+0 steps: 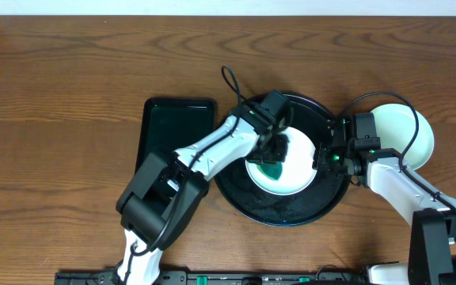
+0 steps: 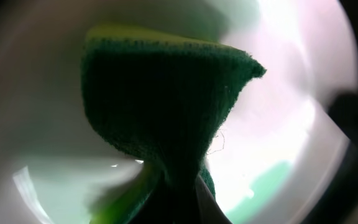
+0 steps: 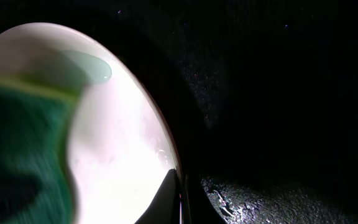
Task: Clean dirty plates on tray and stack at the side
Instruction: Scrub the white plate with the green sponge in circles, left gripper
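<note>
Scrubbing a pinned plate on the tray

Nearest, the left end effector (image 1: 274, 149) is pressed together on a green-and-yellow scouring sponge (image 2: 166, 106), which hangs straight down onto the pale round shallow plate (image 1: 299, 168). That plate lies directly beneath it, inside the large round glossy black tray (image 1: 248, 202). At the plate's right edge, the right end effector (image 1: 324, 158) is closed, apparently pinching the rim to steady it. Being round, the plate offers no long axis. Farther right, off the tray on the wooden table (image 1: 70, 95), sits a second pale plate (image 1: 410, 131). Stacking there looks like a job for the nearer right arm.
</note>
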Motion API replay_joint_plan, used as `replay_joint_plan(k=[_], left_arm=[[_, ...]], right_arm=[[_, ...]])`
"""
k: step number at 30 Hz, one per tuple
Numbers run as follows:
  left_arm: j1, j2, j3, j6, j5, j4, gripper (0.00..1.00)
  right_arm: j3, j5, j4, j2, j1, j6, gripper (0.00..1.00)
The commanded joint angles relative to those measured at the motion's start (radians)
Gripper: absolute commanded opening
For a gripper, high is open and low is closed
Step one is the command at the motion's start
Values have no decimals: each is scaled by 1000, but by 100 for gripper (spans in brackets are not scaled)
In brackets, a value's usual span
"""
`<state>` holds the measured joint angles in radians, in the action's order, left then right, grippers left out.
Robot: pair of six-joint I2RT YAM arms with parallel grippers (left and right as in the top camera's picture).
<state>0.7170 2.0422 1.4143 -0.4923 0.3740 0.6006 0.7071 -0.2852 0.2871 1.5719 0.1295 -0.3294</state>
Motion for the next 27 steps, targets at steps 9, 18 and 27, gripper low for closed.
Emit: replay_joint_plan(k=[9,18,27], left_arm=[[29,-170,32,36,-124,24,7],[29,-165,-8,35,-298,49,7],[29,-125,-39,31,-315,49,8]], right_arm=[[-9,-41,-3,11,16,5,1],[-9,-41,-3,11,16,5,1],[-9,-41,-3,11,16,5,1]])
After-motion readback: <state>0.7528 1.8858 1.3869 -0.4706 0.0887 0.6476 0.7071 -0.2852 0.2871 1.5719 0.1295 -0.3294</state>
